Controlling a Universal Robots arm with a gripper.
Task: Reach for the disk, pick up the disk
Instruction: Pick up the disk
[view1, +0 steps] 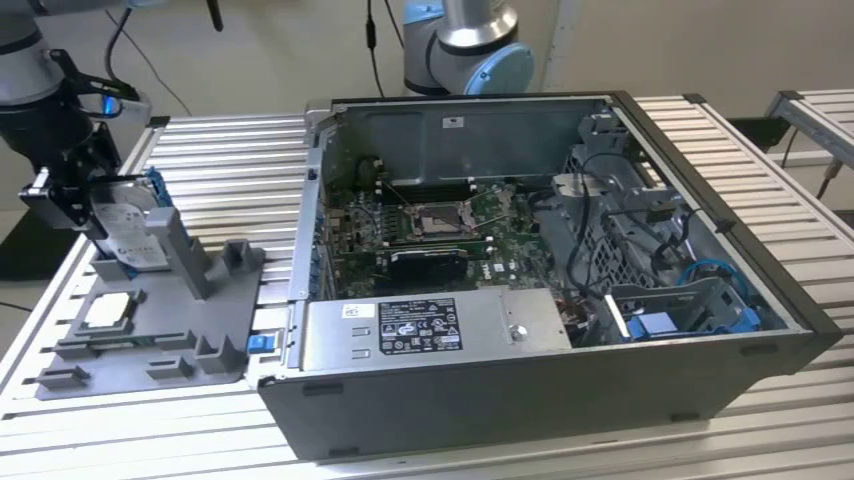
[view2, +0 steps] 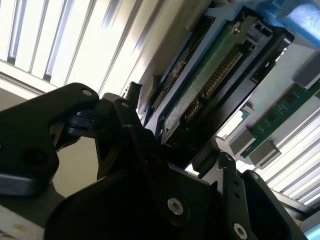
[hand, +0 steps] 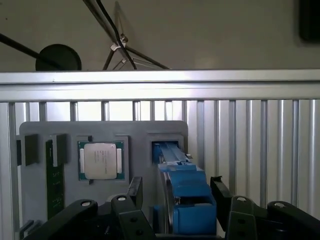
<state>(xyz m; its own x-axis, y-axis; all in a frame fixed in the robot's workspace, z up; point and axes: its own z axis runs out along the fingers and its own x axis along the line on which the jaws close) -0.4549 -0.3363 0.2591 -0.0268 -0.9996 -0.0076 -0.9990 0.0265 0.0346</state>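
Note:
The disk, silver-grey with a white label and blue side rails, stands on edge in a slot of the grey stand at the exterior view's left. My gripper is down over its upper end. In the first wrist view the disk lies edge-on between my two black fingers, with a narrow gap on one side, and my gripper is open. The second wrist view shows the disk's green circuit-board side between the same fingers, with my gripper astride it.
A square silver chip and a green memory stick lie in the stand beside the disk. An open computer case stands at the exterior view's right of the stand on the slatted aluminium table. Another arm's base rises behind the case.

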